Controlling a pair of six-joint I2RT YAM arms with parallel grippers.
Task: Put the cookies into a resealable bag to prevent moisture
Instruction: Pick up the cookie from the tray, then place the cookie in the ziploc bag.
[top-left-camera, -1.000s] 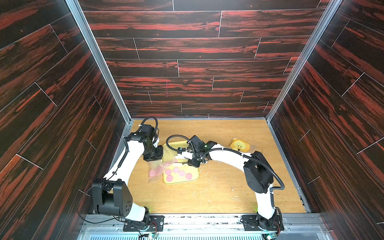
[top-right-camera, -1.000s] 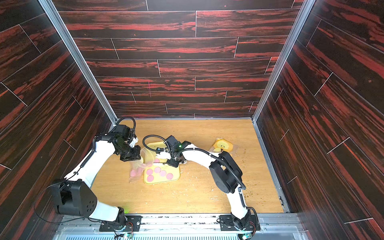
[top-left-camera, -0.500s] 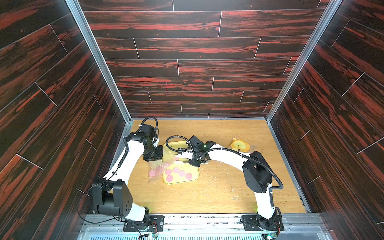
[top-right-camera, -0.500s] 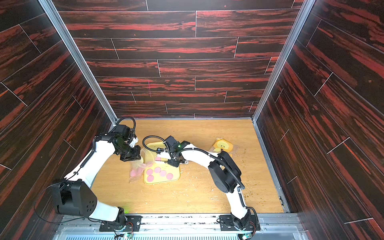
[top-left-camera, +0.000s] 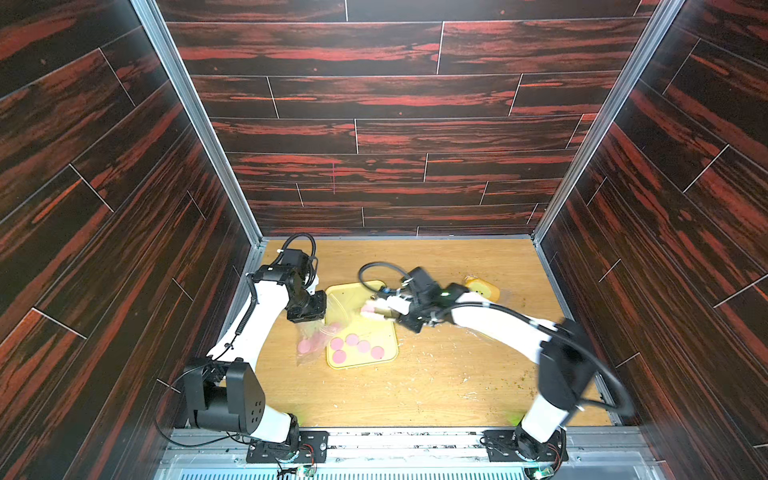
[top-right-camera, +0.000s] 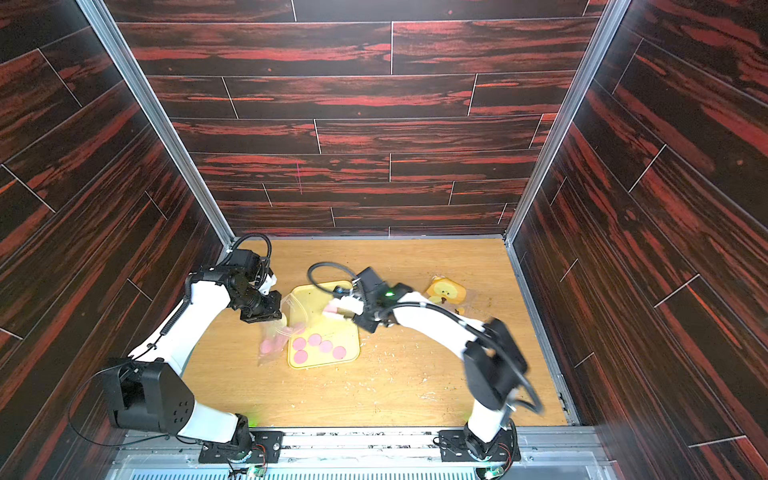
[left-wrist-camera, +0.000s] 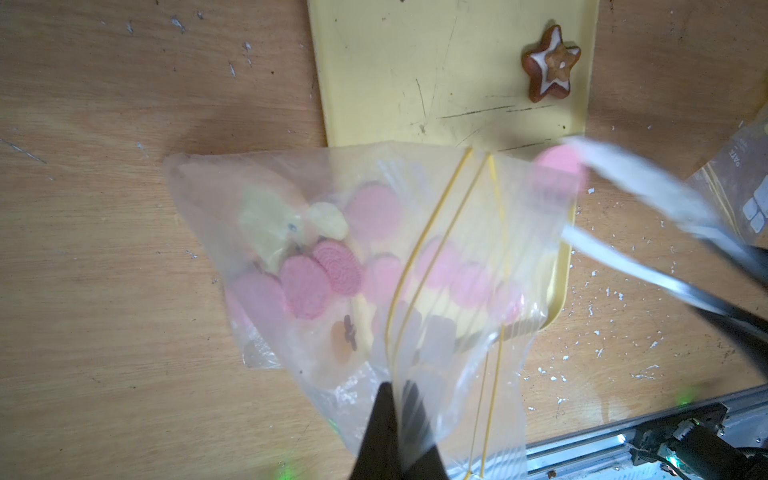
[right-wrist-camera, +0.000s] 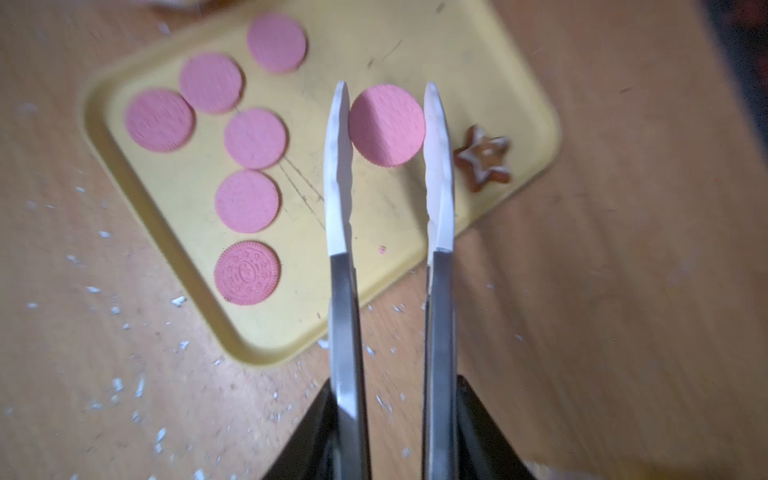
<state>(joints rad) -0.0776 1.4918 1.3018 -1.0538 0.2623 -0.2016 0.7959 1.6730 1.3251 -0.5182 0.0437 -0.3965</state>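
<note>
Pink cookies (left-wrist-camera: 305, 286) hazy inside plastic bag (left-wrist-camera: 199, 187)

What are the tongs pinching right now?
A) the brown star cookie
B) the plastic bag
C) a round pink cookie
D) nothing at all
C: a round pink cookie sits squeezed between the white tips of the tongs, while the star cookie lies on the yellow tray.

Materials and finishes, as observed.
We note a clear glossy plastic resealable bag (left-wrist-camera: 216, 199), matt grainy pink cookies (right-wrist-camera: 160, 120), a scratched matt plastic yellow tray (right-wrist-camera: 478, 54), smooth metal tongs (right-wrist-camera: 345, 311) with white tips, and a wood-grain table (right-wrist-camera: 623, 249).
</note>
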